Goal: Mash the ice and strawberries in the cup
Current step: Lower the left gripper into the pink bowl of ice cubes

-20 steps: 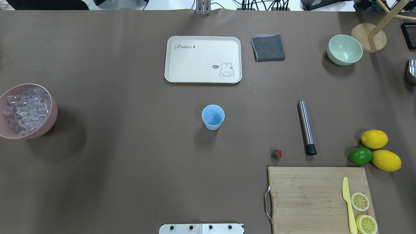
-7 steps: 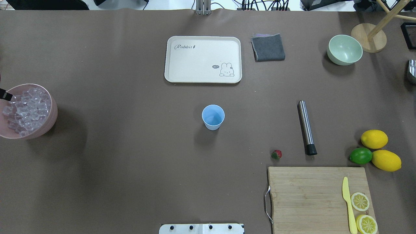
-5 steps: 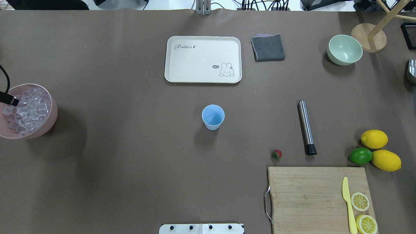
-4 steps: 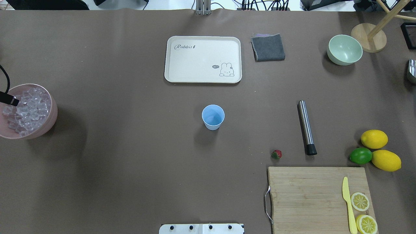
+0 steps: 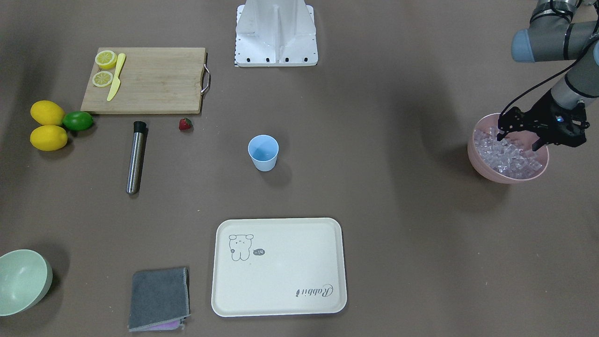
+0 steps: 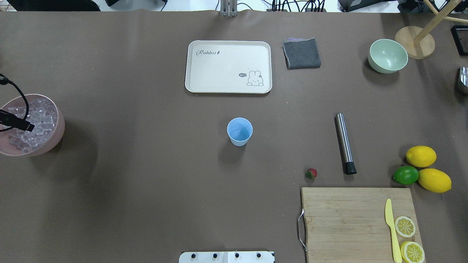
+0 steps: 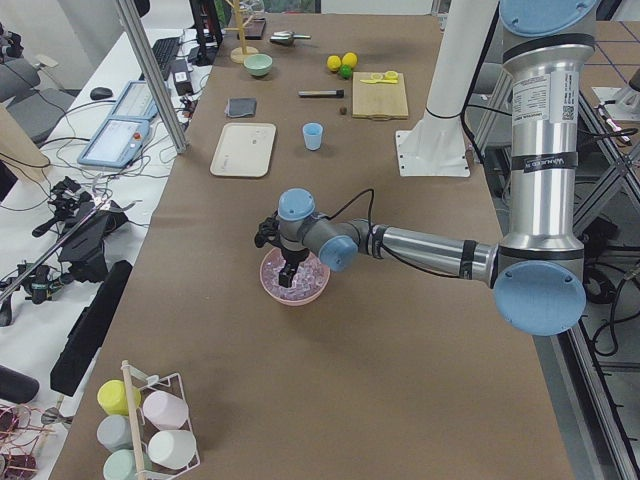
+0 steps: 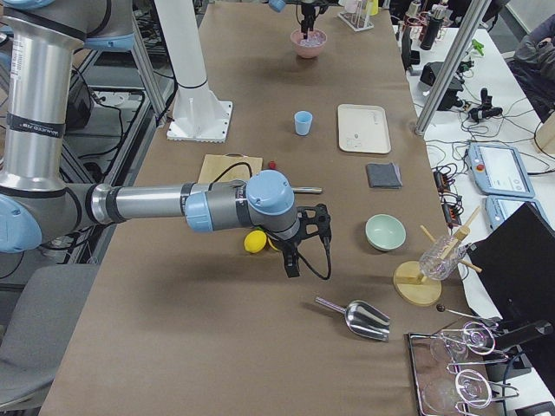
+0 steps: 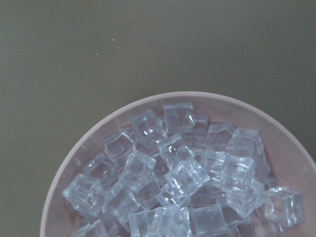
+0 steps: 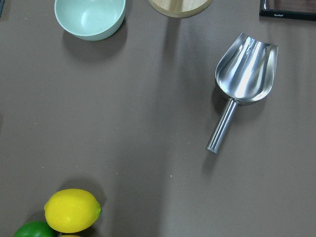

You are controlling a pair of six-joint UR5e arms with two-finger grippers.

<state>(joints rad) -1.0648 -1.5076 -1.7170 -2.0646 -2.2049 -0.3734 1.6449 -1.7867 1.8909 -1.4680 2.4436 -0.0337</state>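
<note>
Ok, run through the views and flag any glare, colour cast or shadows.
Right wrist view: bright glare streaks on the metal scoop. Left wrist view: the ice is sharp with small highlights, the table tinted greenish. Overhead view: the cup throws a soft, diffuse shadow toward the robot.

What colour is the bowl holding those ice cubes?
Pale pink; the round bowl shows best in the left wrist-mounted view.

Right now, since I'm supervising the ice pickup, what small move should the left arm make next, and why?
Probably lower straight down around one top cube: the left gripper hangs open over the ice piled in the pink bowl, and the cup looks empty.
</note>
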